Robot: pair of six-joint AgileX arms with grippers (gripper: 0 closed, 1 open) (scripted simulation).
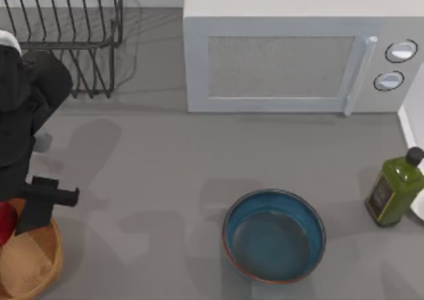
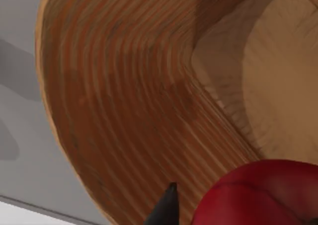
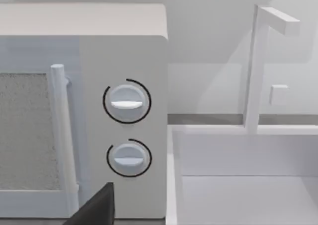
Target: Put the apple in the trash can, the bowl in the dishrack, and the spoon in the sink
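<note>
The red apple (image 1: 5, 220) is at the table's left edge, just above the tan-orange trash can (image 1: 36, 263). My left gripper (image 1: 14, 226) is shut on the apple, over the can's rim. In the left wrist view the apple (image 2: 258, 195) sits beside a dark fingertip (image 2: 166, 207), with the trash can (image 2: 124, 86) close beneath. The blue-teal bowl (image 1: 273, 235) stands upright at the front centre. At the back left is the dark wire dishrack (image 1: 73, 28). The white sink (image 3: 238, 185) lies right of the microwave. My right gripper (image 3: 94, 210) faces the microwave. The spoon is out of view.
A white microwave (image 1: 285, 48) stands at the back centre, its dials (image 3: 126, 103) showing in the right wrist view. A green oil bottle (image 1: 396, 187) stands at the right, near the sink's edge (image 1: 412, 124). A white faucet (image 3: 258, 66) rises behind the sink.
</note>
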